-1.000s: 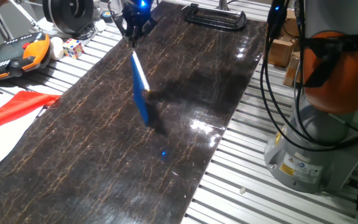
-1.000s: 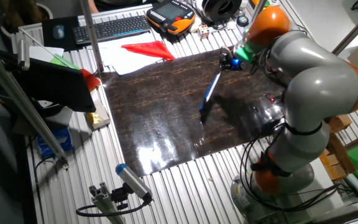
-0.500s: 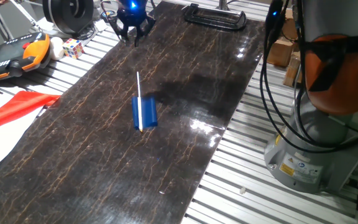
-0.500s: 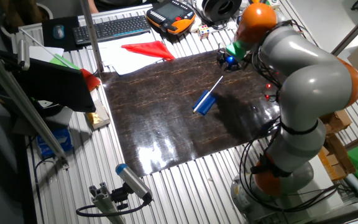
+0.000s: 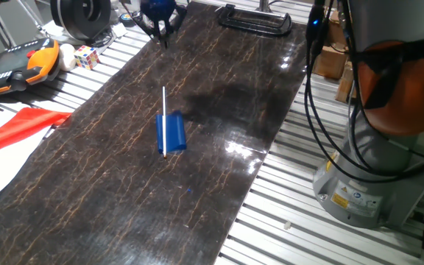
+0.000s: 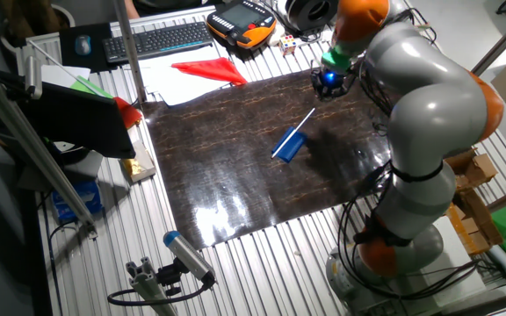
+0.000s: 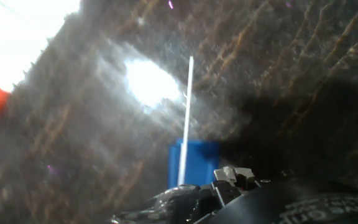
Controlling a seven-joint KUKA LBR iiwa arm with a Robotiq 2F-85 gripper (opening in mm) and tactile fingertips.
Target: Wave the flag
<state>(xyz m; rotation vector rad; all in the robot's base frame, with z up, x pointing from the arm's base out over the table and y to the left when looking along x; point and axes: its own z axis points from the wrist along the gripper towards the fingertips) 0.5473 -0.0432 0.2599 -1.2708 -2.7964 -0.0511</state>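
Note:
The flag (image 5: 171,134) is a small blue sheet on a thin silver stick. It lies flat and free near the middle of the dark marbled mat (image 5: 219,81), with the stick pointing toward the far end. It also shows in the other fixed view (image 6: 288,144) and in the hand view (image 7: 194,160). My gripper (image 5: 161,28) hangs above the far end of the mat, well away from the flag. It is nearly shut and holds nothing. It also shows in the other fixed view (image 6: 328,82).
A red and white sheet (image 5: 13,136) lies off the mat's left edge. An orange teach pendant (image 5: 20,62) and a Rubik's cube (image 5: 87,57) sit beyond it. A black clamp (image 5: 255,18) holds the mat's far edge. The arm's base (image 5: 374,169) stands at right.
One second ago the gripper held the flag up by its stick. It has let go, the flag now lies flat on the mat, and the gripper has pulled back toward the far end.

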